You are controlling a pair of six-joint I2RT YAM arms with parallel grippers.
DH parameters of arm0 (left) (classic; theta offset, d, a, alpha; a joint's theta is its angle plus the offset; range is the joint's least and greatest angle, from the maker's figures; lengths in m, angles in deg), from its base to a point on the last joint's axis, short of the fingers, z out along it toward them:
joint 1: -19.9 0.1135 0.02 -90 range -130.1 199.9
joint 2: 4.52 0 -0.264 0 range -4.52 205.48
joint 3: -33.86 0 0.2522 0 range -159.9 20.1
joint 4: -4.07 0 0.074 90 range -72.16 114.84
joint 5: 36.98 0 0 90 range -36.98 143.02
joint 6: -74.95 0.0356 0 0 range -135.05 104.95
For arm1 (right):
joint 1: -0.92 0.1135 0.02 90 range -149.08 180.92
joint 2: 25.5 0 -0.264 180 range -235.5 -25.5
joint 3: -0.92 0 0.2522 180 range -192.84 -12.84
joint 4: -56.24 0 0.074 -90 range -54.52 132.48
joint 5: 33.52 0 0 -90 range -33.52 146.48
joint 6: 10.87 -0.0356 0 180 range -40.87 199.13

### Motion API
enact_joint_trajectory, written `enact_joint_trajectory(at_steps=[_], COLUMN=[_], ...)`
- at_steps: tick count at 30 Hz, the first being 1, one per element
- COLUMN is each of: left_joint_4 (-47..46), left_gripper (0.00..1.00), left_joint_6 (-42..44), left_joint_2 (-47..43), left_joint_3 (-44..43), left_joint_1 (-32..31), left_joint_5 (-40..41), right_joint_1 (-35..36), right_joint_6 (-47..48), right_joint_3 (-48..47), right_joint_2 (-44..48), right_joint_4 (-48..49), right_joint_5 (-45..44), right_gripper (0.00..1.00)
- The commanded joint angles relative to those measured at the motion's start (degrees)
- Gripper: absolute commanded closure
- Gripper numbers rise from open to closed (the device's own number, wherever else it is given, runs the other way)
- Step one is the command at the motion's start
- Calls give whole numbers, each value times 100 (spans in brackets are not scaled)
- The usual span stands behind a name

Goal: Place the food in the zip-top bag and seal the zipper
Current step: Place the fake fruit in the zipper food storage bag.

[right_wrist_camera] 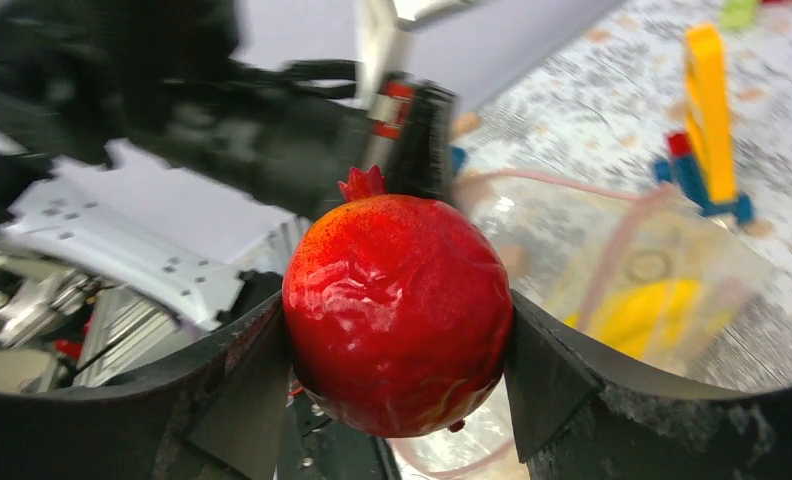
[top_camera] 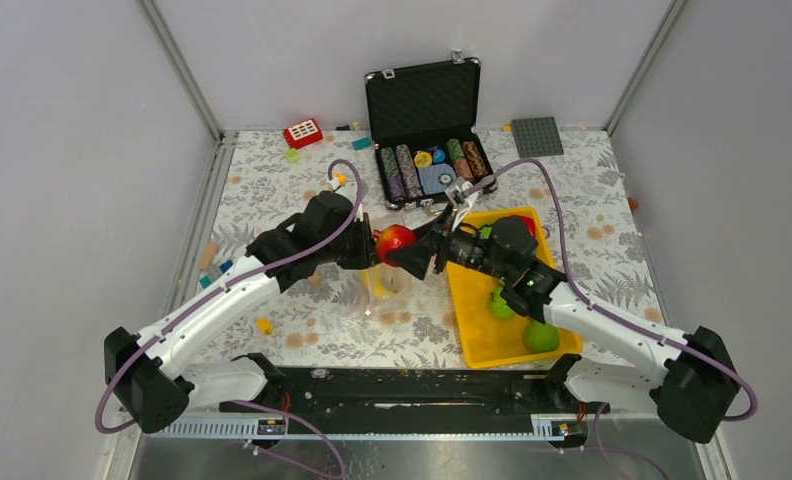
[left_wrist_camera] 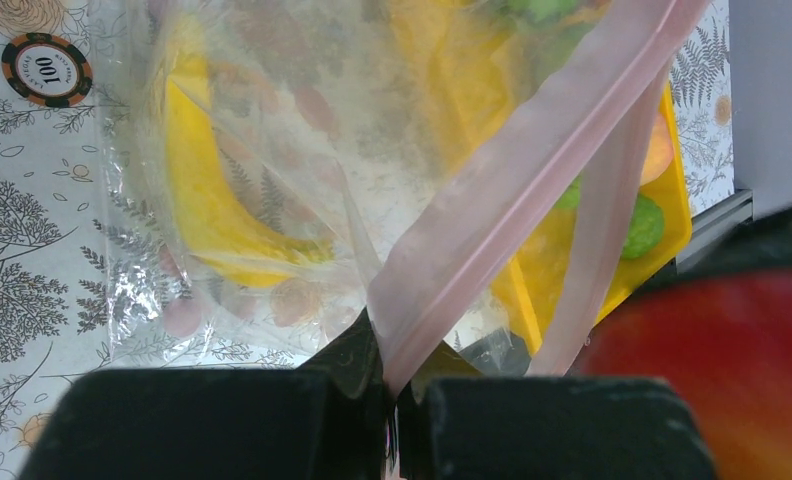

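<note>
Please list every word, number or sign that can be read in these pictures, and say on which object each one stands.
"100": on the black-and-orange poker chip lying on the floral table cover, left wrist view.
Too small to read: the chips in the black case, top view.
No readable text on the zip-top bag or the toy pomegranate.

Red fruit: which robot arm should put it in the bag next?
Right, probably. The right gripper squeezes the red fruit close to the bag, while the left gripper is shut on the bag's pink zipper, holding the mouth open.
</note>
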Motion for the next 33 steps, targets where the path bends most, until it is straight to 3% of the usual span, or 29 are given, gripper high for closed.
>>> enact_joint_trajectory(at_steps=[1, 6, 9, 13, 24, 28, 33], left_joint_4=[-139, -84, -75, -68, -87, -144, -171], left_gripper=[100, 100, 100, 100, 100, 100, 100], left_joint_6=[-29, 8, 16, 13, 43, 67, 115], left_joint_2=[-129, -200, -215, -184, -63, -18, 59], left_joint_3=[-4, -11, -14, -6, -50, -69, -102], left_joint_1=[14, 10, 9, 9, 30, 50, 87], left_joint_5=[101, 194, 197, 245, 256, 188, 142], right_joint_1=[164, 333, 406, 449, 449, 440, 418], right_joint_6=[428, 618, 745, 855, 845, 575, -179], right_joint_3=[-454, -757, -860, -958, -726, -683, -978], right_joint_2=[-331, -492, -540, -575, 159, 578, 678], right_joint_4=[-1101, -2012, -2266, -2426, -2359, -2953, -4811], right_joint_5=[-1199, -2388, -2748, -2588, -2135, -3244, -4947], right_gripper=[44, 35, 18, 1, 0, 0, 0])
